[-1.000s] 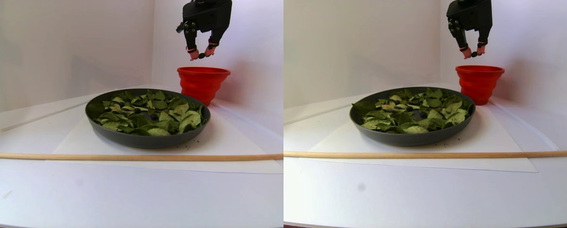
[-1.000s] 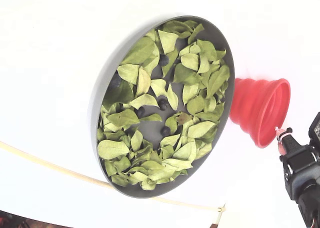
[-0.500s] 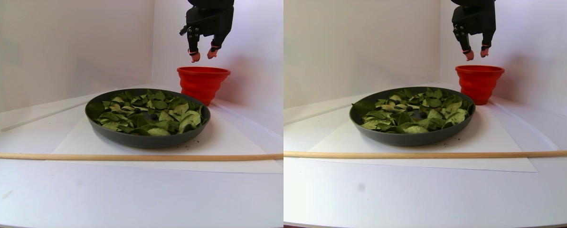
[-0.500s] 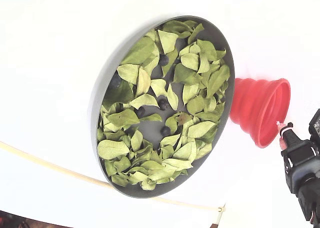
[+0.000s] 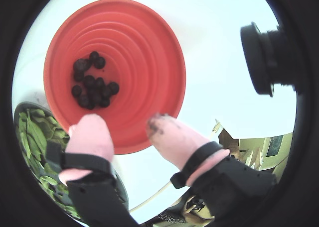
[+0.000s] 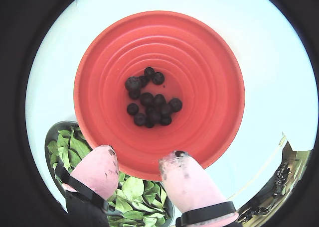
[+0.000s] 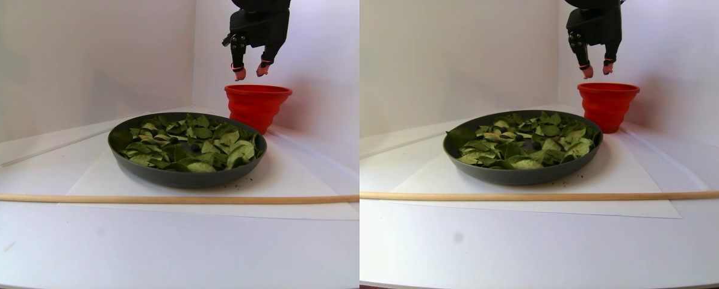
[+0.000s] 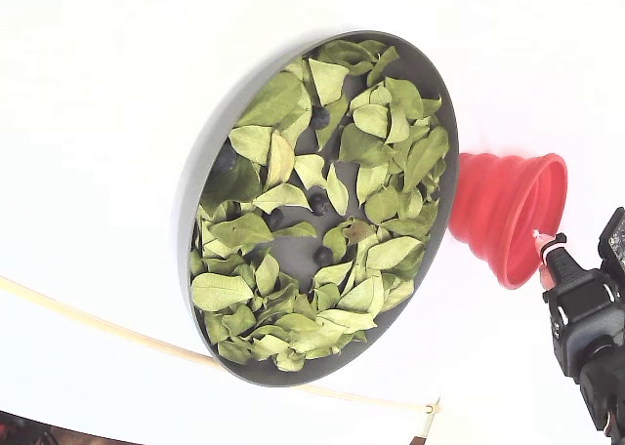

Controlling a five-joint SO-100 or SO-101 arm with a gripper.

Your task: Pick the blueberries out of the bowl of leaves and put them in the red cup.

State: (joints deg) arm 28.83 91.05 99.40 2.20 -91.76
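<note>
My gripper [image 7: 250,73] hangs open above the red cup [image 7: 257,105], with nothing between its pink fingertips [image 6: 102,165]. Both wrist views look straight down into the red cup [image 6: 209,77], where several blueberries [image 6: 149,102] lie clustered at the bottom. To the left of the cup in the stereo pair view stands the dark grey bowl [image 7: 185,177], filled with green leaves [image 8: 273,103]. A few blueberries [image 8: 320,118] show among the leaves, one near the bowl's middle [image 7: 196,147]. In the fixed view the gripper [image 8: 545,255] sits at the cup's right rim.
A long wooden stick [image 7: 155,198] lies across the table in front of the bowl. A white paper sheet [image 7: 287,174] lies under the bowl. White walls stand close behind the cup, and a thin pale strip [image 7: 52,147] lies at the back left.
One second ago the gripper was shut on a blueberry above the cup. It has since opened, the berry has left its fingers, and it has shifted slightly.
</note>
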